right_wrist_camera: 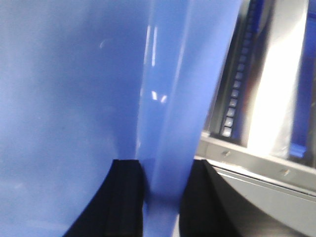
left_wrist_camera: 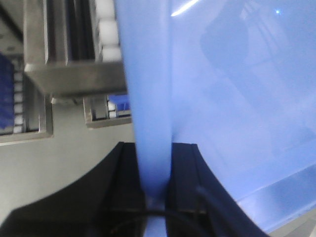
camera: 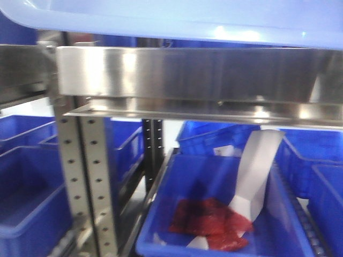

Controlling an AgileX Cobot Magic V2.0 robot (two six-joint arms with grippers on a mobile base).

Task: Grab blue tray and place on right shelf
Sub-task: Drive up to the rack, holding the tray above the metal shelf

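Exterior front-facing view shows the blue tray [camera: 177, 19] across the top of the frame, just above the rail of the right shelf [camera: 182, 75]. Your left jaws and right jaws each pinch its rim. You're likely mid-placement: next, ease it forward, level, then lower.

Front camera faces right shelf [camera: 182, 75] closely; wrist cameras share the blue tray [left_wrist_camera: 237, 98].

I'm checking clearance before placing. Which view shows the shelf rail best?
The front view: the rail spans the frame below the tray. Both wrist views are mostly tray and show only blurred rack fragments beside it.
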